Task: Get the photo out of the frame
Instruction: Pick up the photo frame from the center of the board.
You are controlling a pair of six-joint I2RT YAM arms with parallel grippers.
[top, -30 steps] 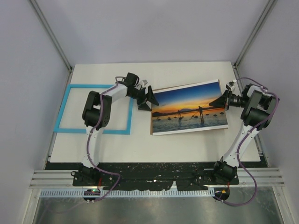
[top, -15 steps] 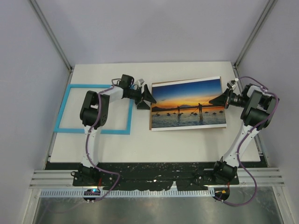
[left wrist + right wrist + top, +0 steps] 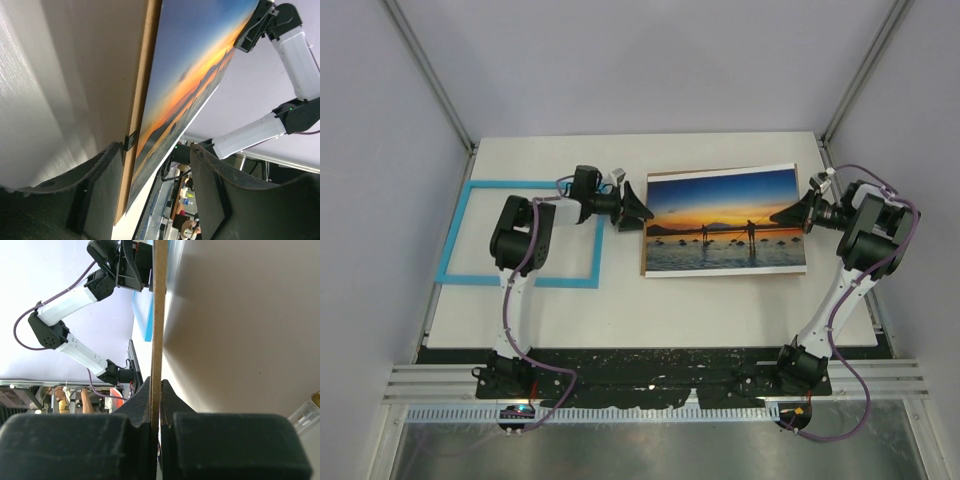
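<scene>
The photo (image 3: 725,220), a sunset print, lies on a brown backing board (image 3: 798,215) held off the table at middle right. My right gripper (image 3: 790,213) is shut on the board's right edge; the right wrist view shows the board's thin edge (image 3: 160,315) pinched in that gripper (image 3: 160,400). My left gripper (image 3: 635,208) is open at the photo's left edge. In the left wrist view this gripper (image 3: 157,185) has one jaw on each side of the board (image 3: 137,115) and the photo (image 3: 195,75), not gripping. The light-blue frame (image 3: 520,281) lies empty on the table at left.
The white table top (image 3: 720,310) ends in a black strip at the near edge. Grey walls and metal posts (image 3: 430,80) enclose the cell. The frame also shows in the right wrist view (image 3: 145,320), and my left arm (image 3: 520,235) reaches over its right side.
The board with the photo has turned from slanted to nearly square with the table. My left gripper has shifted slightly up along its left edge. The right gripper keeps its hold.
</scene>
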